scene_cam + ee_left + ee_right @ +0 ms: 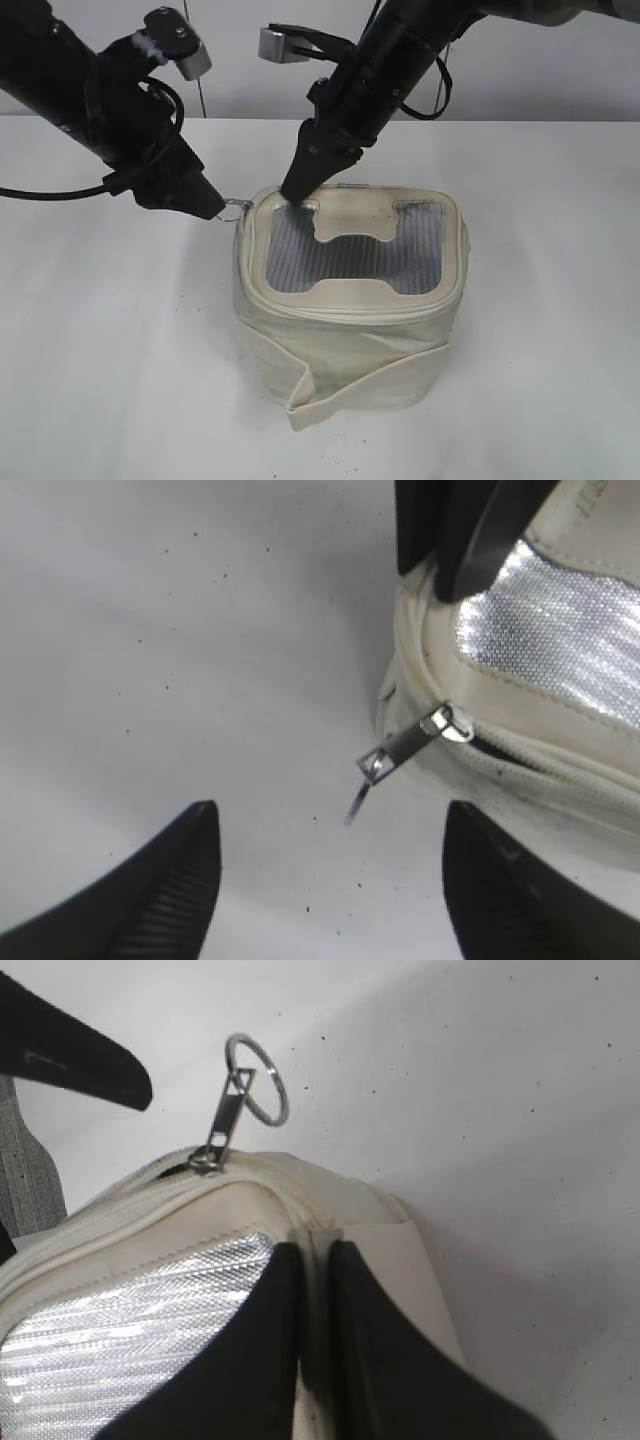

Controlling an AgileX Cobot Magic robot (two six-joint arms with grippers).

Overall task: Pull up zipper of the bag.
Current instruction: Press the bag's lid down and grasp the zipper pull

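Note:
The cream bag (350,340) stands mid-table with its grey mesh top (300,255) facing up. The zipper track (560,765) runs around the top rim. One silver pull with a ring (237,208) sticks out at the bag's back left corner. It also shows in the left wrist view (405,745) and the right wrist view (228,1120). My left gripper (215,207) (330,815) is open, and the ring hangs just ahead of its fingers, untouched. My right gripper (295,192) (312,1252) is shut on the bag's cream top edge near that corner.
The white table (100,380) surrounds the bag. A loose cream strap (330,395) hangs folded down the bag's front. The two arms are close together over the bag's back left corner.

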